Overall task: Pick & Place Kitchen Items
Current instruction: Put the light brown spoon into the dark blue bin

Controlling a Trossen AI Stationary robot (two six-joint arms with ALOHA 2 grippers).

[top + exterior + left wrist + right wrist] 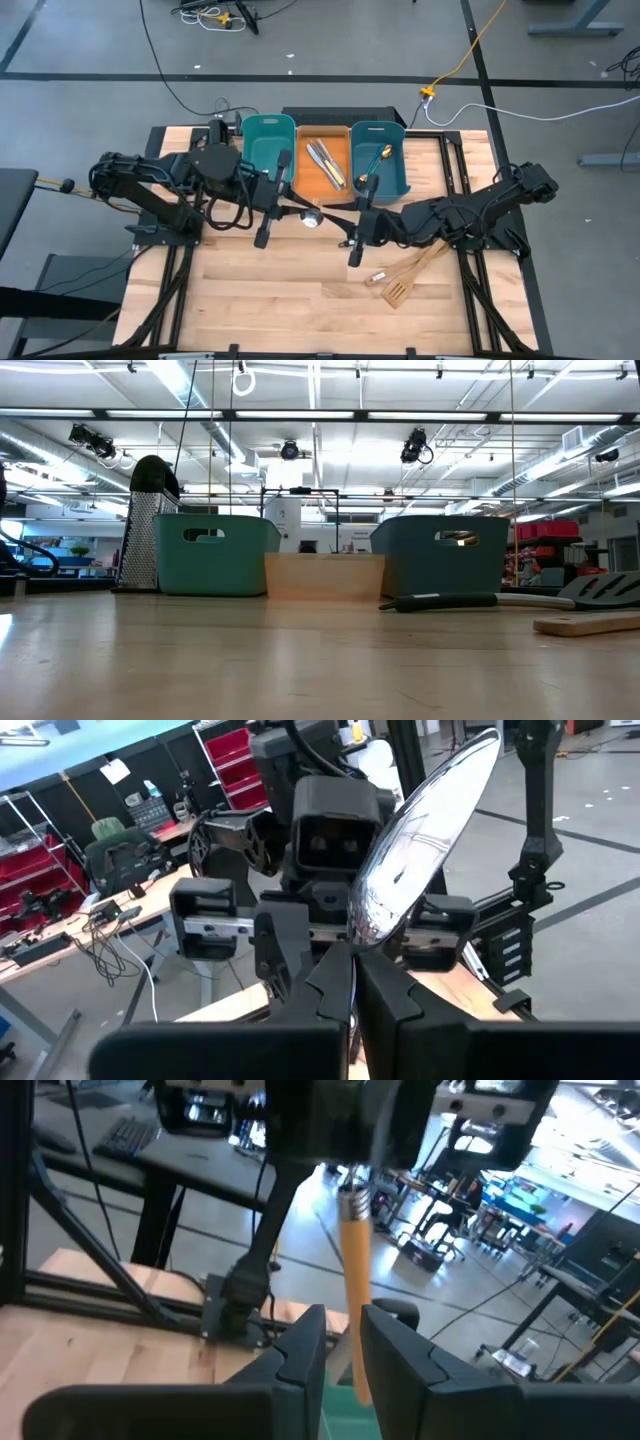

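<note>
My left gripper (300, 210) is raised over the table's middle, pointing level toward the right arm, and is shut on a silver spoon (420, 850) whose bowl (312, 217) shows between the two grippers. Facing it, my right gripper (340, 217) is shut on the same spoon's yellow handle (352, 1280), which has a silver collar. The spoon's head is in plain view at the left fingertips. Two wooden spatulas (412, 272) lie flat on the table at the right front. Knives (325, 160) lie in the orange bin (308, 178), and a gold spoon (385, 154) lies in the right teal bin (395, 180). My left gripper pinches the spoon's narrow end (353, 942), just below the bowl, between its two fingers (395, 990). The bowl rises slanting up and away from the fingertips toward the right arm, clear of the table. My right gripper has the yellow handle's lower part (352, 1360) between its two fingers (300, 1345). The handle runs on past the fingertips toward the left arm, clear of the table. I cannot tell whether the left finger touches it.
The left teal bin (262, 150) stands beside the orange one along the far edge, with a box grater (148, 530) to its left. In the low view a black-handled slotted spatula (605, 590) lies before the bins. Bare wood (270, 290) spreads at the front.
</note>
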